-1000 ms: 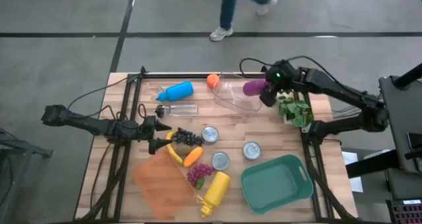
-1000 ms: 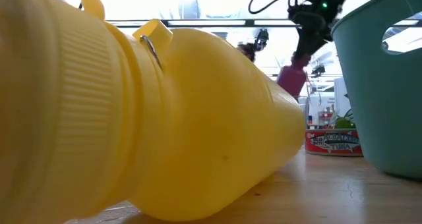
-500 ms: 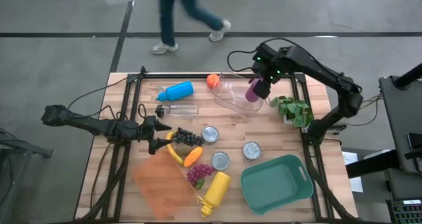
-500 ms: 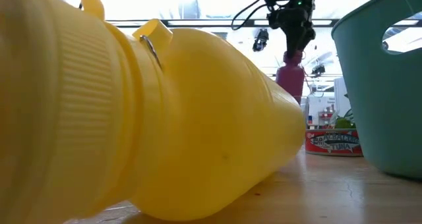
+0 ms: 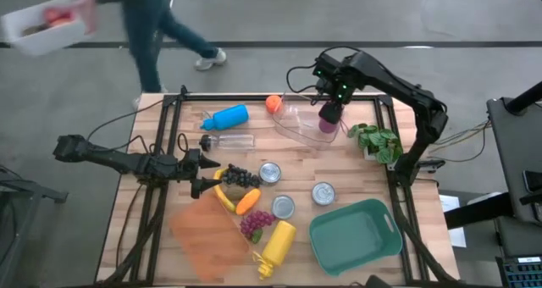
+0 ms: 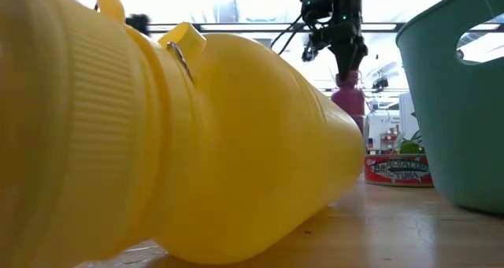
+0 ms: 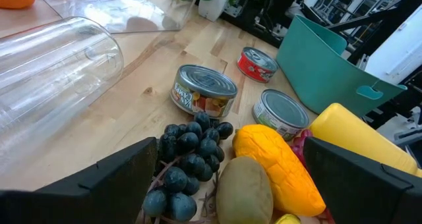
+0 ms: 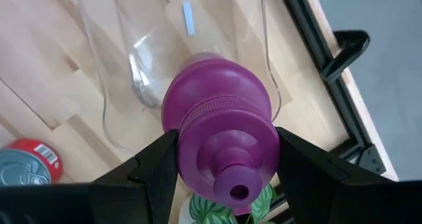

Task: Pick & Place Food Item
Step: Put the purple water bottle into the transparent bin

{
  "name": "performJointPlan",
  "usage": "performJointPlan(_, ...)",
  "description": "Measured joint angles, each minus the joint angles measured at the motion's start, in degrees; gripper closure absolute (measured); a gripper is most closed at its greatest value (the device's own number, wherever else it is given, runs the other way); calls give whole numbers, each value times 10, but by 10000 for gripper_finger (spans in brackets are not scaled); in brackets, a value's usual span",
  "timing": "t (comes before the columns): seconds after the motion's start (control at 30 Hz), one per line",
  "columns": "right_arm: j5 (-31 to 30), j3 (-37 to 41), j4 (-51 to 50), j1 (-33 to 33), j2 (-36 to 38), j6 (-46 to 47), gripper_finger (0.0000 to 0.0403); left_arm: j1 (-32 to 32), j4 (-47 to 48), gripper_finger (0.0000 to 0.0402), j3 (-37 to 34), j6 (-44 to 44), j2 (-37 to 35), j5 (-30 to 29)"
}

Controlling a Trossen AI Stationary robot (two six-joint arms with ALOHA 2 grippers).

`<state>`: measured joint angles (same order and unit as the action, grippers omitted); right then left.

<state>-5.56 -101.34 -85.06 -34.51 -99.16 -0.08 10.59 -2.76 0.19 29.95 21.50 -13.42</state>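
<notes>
At the table's left edge the left gripper (image 5: pixel 206 171) waits low over the wood, its fingers (image 7: pixel 125 174) spread wide with nothing between them; just ahead of it lie a bunch of dark grapes (image 7: pixel 188 155), a kiwi (image 7: pixel 245 188) and an orange-yellow mango (image 7: pixel 280 161). Behind those, toward the far edge, a blue bottle (image 5: pixel 227 117) and a clear bottle (image 5: pixel 229 141) lie on their sides. Nearer the middle stand three tins (image 5: pixel 270 172), with a yellow bottle (image 5: pixel 278 244) on its side at the near edge — it fills most of the low view — and red grapes (image 5: pixel 255 223) beside it. An orange (image 5: pixel 273 103) sits at the far edge, touching the rim of a clear plastic bin (image 5: pixel 298 117). The right gripper (image 5: pixel 330 112) hangs over that bin — its two fingers (image 8: pixel 148 168) are closed partway around the shoulder of a purple bottle (image 8: pixel 221 128), holding it upright, cap toward the wrist camera, its base down inside the bin's walls; whether it touches the bin floor cannot be told. Right of the bin stands a small potted plant (image 5: pixel 379 141), and at the near right a teal tub (image 5: pixel 385 216). Beyond the far-left corner a person (image 5: pixel 148 30) walks by carrying a white tray (image 5: pixel 42 25).
</notes>
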Motion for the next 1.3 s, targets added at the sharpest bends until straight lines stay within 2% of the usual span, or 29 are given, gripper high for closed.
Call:
performJointPlan(0.3, 1, 3, 4, -27, -16, -13, 195, 0, 0, 18, 0, 0, 0, 0)
performJointPlan(0.53, 26, 3, 16, -52, -40, -39, 195, 0, 0, 18, 0, 0, 0, 0)
performJointPlan(1.03, 33, 3, 24, -68, -56, -51, 193, 0, 0, 18, 0, 0, 0, 0)
performJointPlan(1.2, 39, 3, 25, -68, -56, -55, 130, 0, 0, 18, 0, 0, 0, 0)
performJointPlan(1.3, 39, 4, 26, -68, -59, -46, 106, 0, 0, 18, 0, 0, 0, 0)
